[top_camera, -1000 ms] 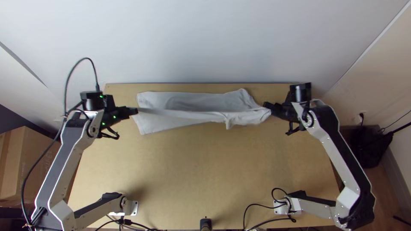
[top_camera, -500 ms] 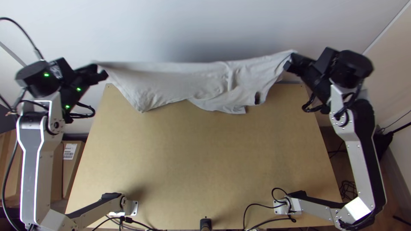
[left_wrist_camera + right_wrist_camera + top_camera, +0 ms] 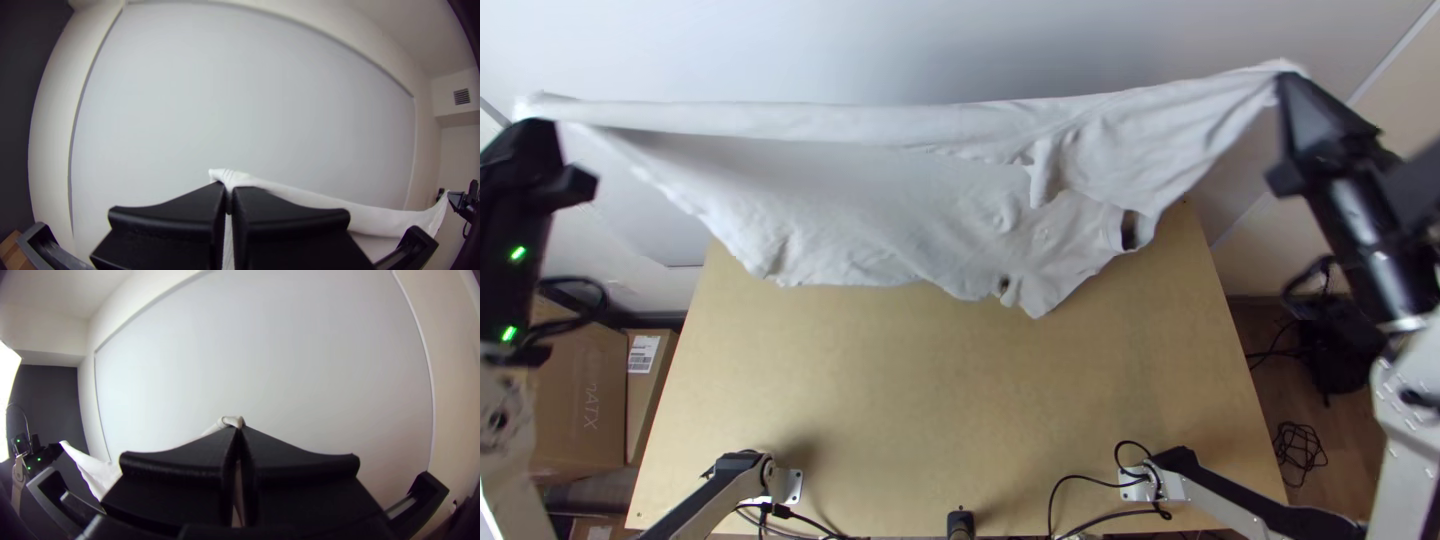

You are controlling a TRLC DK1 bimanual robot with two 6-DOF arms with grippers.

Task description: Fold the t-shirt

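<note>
Stretching the t-shirt (image 3: 850, 190) between the left gripper (image 3: 229, 192) and the right gripper (image 3: 240, 429), each closed on one end of its upper edge above the far part of the table (image 3: 950, 400), we judged that even tension and a slow, matched lowering would best lay the creased, hanging part flat.

Cardboard boxes (image 3: 578, 360) bear lettering (image 3: 590, 407) and a label (image 3: 643, 354).
</note>
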